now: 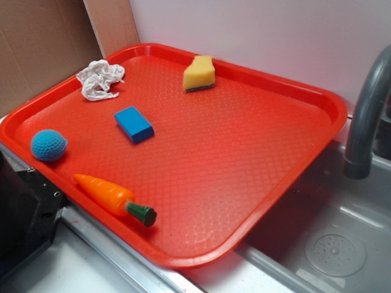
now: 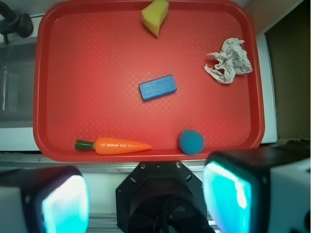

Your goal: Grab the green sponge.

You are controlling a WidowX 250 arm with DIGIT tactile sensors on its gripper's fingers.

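Note:
The green sponge (image 1: 199,74), yellow foam with a thin dark layer underneath, lies at the far edge of the red tray (image 1: 244,159). In the wrist view the green sponge (image 2: 155,16) sits at the top centre of the tray (image 2: 97,73). My gripper (image 2: 146,204) is high above and behind the tray's near edge, well away from the sponge. It is open, its cyan pads (image 2: 63,204) wide apart with nothing between them. The exterior view does not show the gripper.
On the tray lie a blue block (image 1: 134,124), a blue knitted ball (image 1: 48,144), a toy carrot (image 1: 113,198) and a crumpled white cloth (image 1: 99,79). A grey faucet (image 1: 366,116) and a sink (image 1: 330,244) are to the right. The black robot base (image 2: 160,194) is below the gripper.

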